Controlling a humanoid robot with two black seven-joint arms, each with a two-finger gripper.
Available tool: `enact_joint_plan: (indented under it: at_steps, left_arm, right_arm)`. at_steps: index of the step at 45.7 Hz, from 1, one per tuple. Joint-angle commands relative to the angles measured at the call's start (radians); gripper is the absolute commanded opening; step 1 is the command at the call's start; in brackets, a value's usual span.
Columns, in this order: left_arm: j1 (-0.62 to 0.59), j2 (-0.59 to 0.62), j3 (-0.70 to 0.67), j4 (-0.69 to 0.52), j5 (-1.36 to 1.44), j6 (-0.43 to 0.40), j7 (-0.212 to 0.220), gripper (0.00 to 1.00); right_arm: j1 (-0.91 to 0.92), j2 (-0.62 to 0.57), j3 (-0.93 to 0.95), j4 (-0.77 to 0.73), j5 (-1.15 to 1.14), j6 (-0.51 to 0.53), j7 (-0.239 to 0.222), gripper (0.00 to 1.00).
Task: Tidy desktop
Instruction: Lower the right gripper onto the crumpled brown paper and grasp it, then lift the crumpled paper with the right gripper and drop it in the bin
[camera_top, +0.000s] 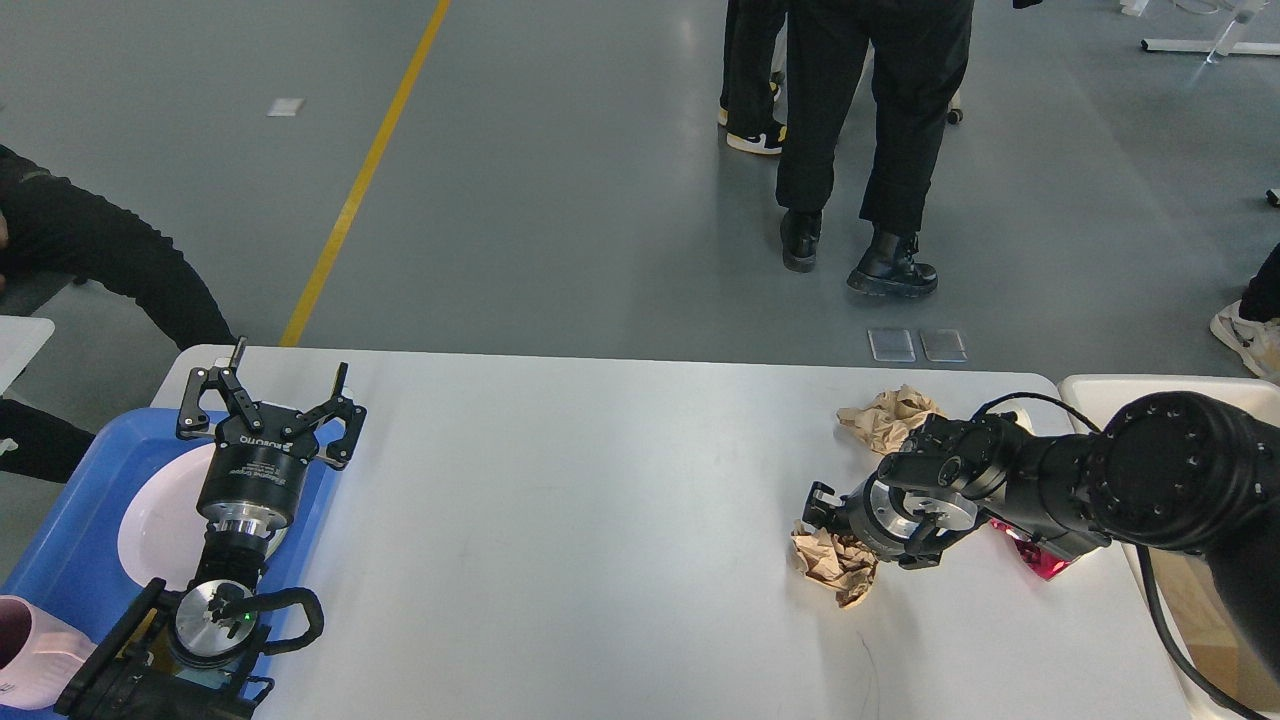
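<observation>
White desktop (600, 520) fills the lower half of the view. Left gripper (288, 388) spread wide over blue tray (70, 520). Right gripper (822, 508) down at crumpled paper (835, 565) (can't tell if pinching); second wad (888, 412) behind.

matt smooth white desktop (600, 500), crumpled brown paper (835, 565), glossy blue plastic tray (60, 560)

White lettering on the left gripper (288, 385) — too small (illegible).

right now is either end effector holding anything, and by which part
Left end effector is open and empty. Right end effector sits at the crumpled brown paper; a hold cannot be told.
</observation>
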Motion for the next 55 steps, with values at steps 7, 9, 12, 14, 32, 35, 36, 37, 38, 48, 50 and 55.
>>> enact_joint_plan:
  at_steps: [7,9,12,14,32,35,36,37,38,48,50,55]
  left_arm:
    - [0.000,0.000,0.001,-0.001,0.000,0.000,0.000,0.96]
    - [0.000,0.000,-0.001,0.001,0.000,0.000,0.000,0.96]
    - [0.000,0.000,-0.001,0.001,0.000,0.000,0.000,0.96]
    - [0.000,0.000,-0.001,-0.001,0.000,0.000,0.000,0.96]
    - [0.000,0.000,-0.001,-0.001,0.000,0.000,0.000,0.96]
    - [0.000,0.000,-0.001,-0.001,0.000,0.000,0.000,0.96]
    - [0.000,0.000,-0.001,-0.001,0.000,0.000,0.000,0.96]
    - [0.000,0.000,-0.001,0.001,0.000,0.000,0.000,0.96]
    - [0.000,0.000,-0.001,-0.001,0.000,0.000,0.000,0.96]
    - [0.000,0.000,-0.001,-0.001,0.000,0.000,0.000,0.96]
    - [0.000,0.000,-0.001,-0.001,0.000,0.000,0.000,0.96]
    - [0.000,0.000,0.001,0.001,0.000,0.000,0.000,0.96]
  right_arm:
    - [0.019,-0.008,-0.001,0.048,0.023,0.023,0.001,0.00]
    - [0.019,-0.008,-0.001,0.048,0.023,0.022,0.001,0.00]
    - [0.024,-0.011,-0.001,0.057,0.023,0.022,0.001,0.00]
    - [0.033,-0.012,-0.001,0.066,0.023,0.022,0.001,0.00]
    - [0.475,-0.137,-0.146,0.437,0.016,0.196,0.001,0.00]
    - [0.576,-0.135,-0.197,0.512,0.016,0.224,0.001,0.00]
    - [0.610,-0.135,-0.211,0.540,0.016,0.236,0.001,0.00]
    - [0.643,-0.135,-0.220,0.565,0.015,0.250,0.001,0.00]
    - [0.682,-0.135,-0.229,0.591,0.013,0.267,0.003,0.00]
    - [0.963,-0.169,-0.266,0.790,0.009,0.391,0.002,0.00]
    - [0.978,-0.187,-0.268,0.807,0.009,0.390,0.001,0.00]
    - [0.980,-0.198,-0.275,0.809,0.009,0.373,0.001,0.00]
